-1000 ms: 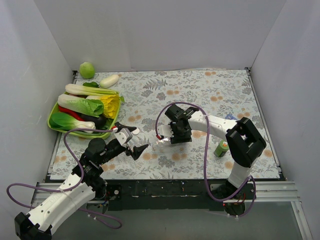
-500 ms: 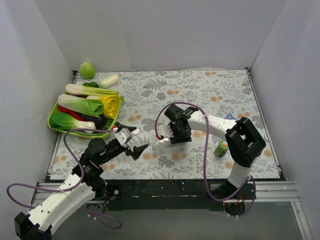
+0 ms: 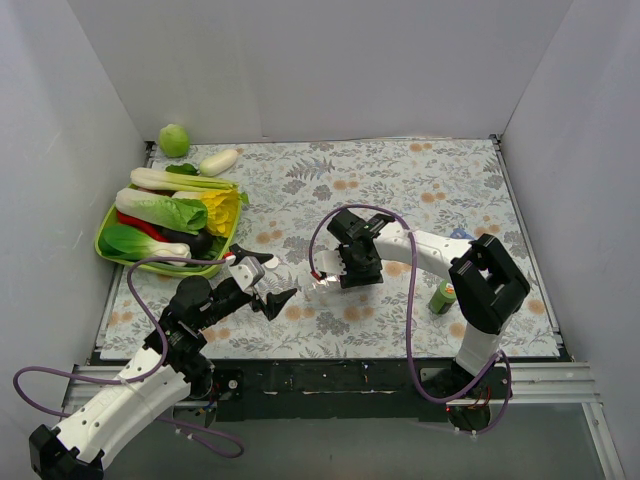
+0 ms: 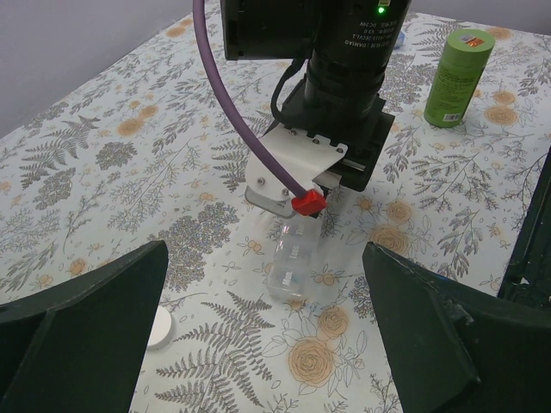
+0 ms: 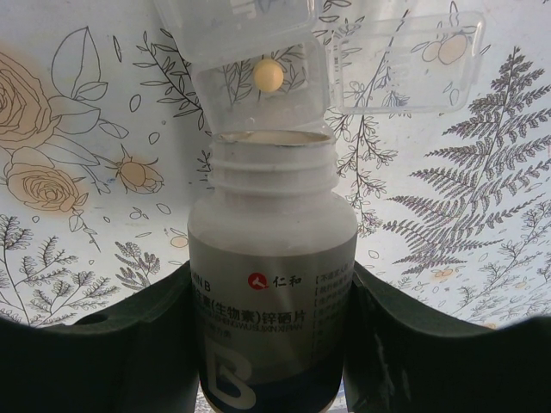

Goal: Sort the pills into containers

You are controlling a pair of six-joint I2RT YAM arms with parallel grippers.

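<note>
My right gripper (image 3: 347,268) is shut on a white pill bottle (image 5: 271,284). The bottle is uncapped and its mouth lies against the clear pill-box strip (image 5: 258,95). One round yellow pill (image 5: 268,75) lies in an open compartment just beyond the mouth. The strip lies on the flowered cloth, also in the top view (image 3: 322,287) and the left wrist view (image 4: 297,262). My left gripper (image 3: 272,292) is open and empty, a little left of the strip and pointing at it; in its own view (image 4: 275,344) the strip lies ahead between the fingers (image 4: 77,327).
A small green bottle (image 3: 443,296) stands right of the right gripper, also in the left wrist view (image 4: 456,77). A white cap (image 4: 157,327) lies on the cloth by the left finger. A green tray of vegetables (image 3: 110,250) sits at the left. A green ball (image 3: 174,139) lies at the back left.
</note>
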